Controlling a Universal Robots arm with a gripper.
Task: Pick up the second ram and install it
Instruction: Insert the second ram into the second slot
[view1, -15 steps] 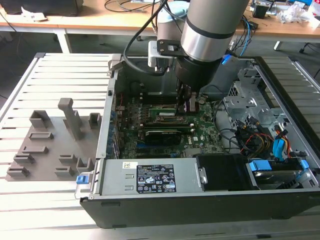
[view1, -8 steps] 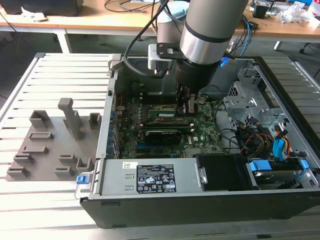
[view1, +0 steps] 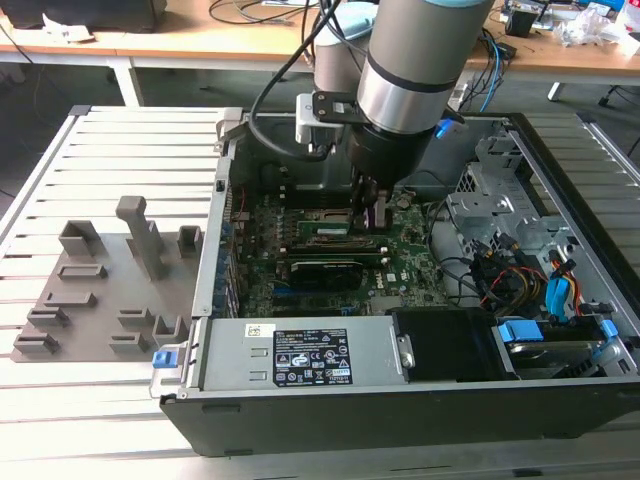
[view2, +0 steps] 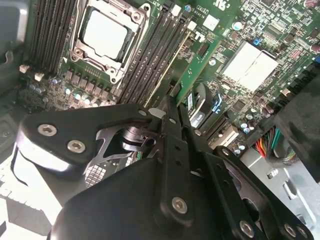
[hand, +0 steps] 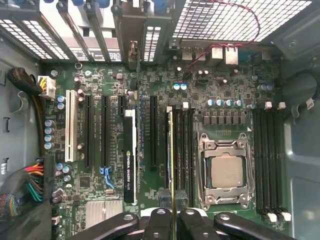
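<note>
First wrist view has my gripper (hand: 173, 202) clamped on the second ram (hand: 171, 150), edge-on along the memory slots (hand: 184, 150); I'd keep it square, pressing evenly.

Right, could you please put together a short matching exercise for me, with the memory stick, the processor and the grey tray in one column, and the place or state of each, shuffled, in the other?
Column one:
1. memory stick
2. processor
3. grey tray

Column two:
A. silver and square, lying flat beside the long dark slots
B. outside the computer case, at the exterior view's left
C. gripped on edge by the claw

Pairs: 1-C, 2-A, 3-B
</note>
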